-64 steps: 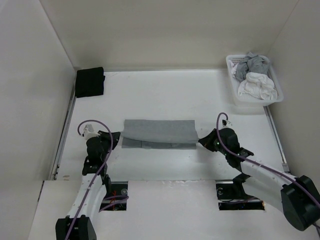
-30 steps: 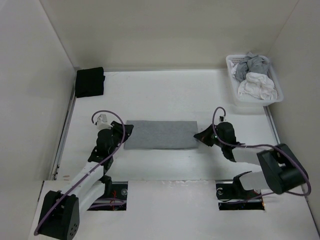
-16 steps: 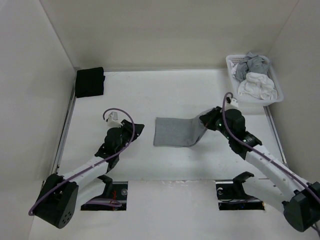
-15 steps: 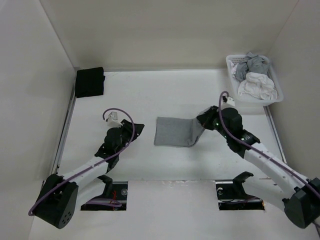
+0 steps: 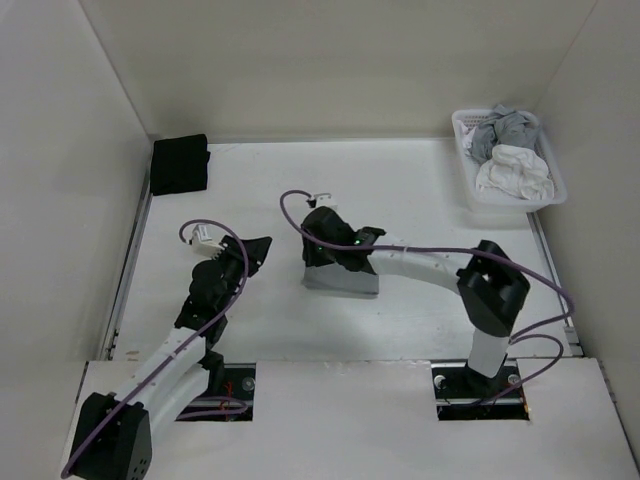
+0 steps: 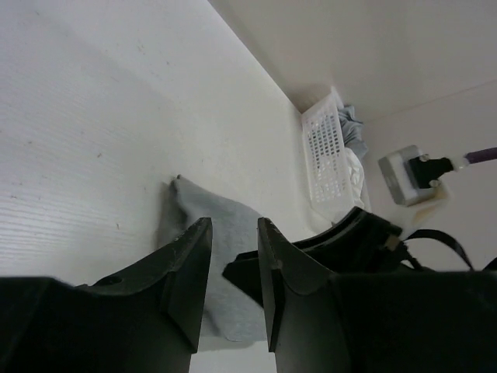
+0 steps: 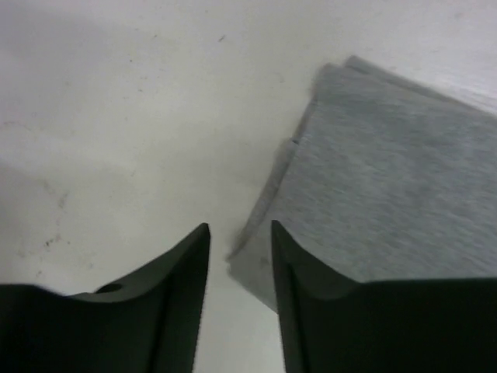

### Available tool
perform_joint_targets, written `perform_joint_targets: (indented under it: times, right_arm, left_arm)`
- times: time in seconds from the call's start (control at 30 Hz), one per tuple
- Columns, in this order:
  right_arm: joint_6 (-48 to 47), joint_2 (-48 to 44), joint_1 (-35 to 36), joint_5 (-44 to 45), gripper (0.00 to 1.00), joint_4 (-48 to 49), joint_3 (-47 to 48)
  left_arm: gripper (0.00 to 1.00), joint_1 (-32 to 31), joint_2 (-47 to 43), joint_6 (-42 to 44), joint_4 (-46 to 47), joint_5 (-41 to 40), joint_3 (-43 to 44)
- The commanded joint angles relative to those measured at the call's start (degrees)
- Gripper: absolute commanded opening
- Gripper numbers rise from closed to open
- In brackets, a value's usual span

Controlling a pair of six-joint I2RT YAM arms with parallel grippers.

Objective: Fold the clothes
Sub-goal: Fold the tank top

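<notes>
Status of fold: the grey T-shirt (image 5: 345, 278) lies as a compact layered rectangle near the middle of the counter (image 5: 420, 200). Right hand (image 7: 239, 229): fingers apart, nothing between them, tips just beside the shirt edge that faces the counter's left edge; the right arm stretches across above the fabric. Left hand (image 6: 233, 225): fingers partly apart, empty, near that same edge but clear of it. Hazard: on withdrawal, the right arm or its fingers may catch the stepped layer edges and drag the top layer open. The soft knit would probably slide on the smooth counter, skewing the stack.
</notes>
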Motion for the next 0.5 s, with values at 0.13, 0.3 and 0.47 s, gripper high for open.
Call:
perform_joint_targets:
  times: [0.13, 0.3, 0.47]
  right_arm:
    - [0.32, -4.87, 3.63, 2.32, 0.45, 0.8, 1.64]
    - [3.13, -16.74, -1.36, 0.13, 0.14, 10.63, -13.65]
    - [3.84, -32.81, -3.74, 0.82, 0.03, 24.43, -33.42]
  left_arm:
    - [0.29, 1.09, 0.76, -0.13, 0.82, 2.84, 0.79]
    - [0.27, -4.27, 7.87, 0.14, 5.55, 1.17, 2.46]
    - [0.26, -8.85, 14.91, 2.15, 7.33, -0.32, 3.78]
